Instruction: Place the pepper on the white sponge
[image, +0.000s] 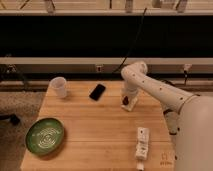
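My gripper (128, 102) hangs from the white arm over the right back part of the wooden table (95, 132). It is shut on a small dark red pepper (125, 101), held just above the tabletop. A white power strip lies near the table's front right corner, well in front of the gripper and a little to its right. The pepper is partly hidden by the fingers.
A black phone (97, 91) lies left of the gripper. A white cup (59, 87) stands at the back left. A green plate (45, 135) sits at the front left. A dark shelf wall runs behind the table.
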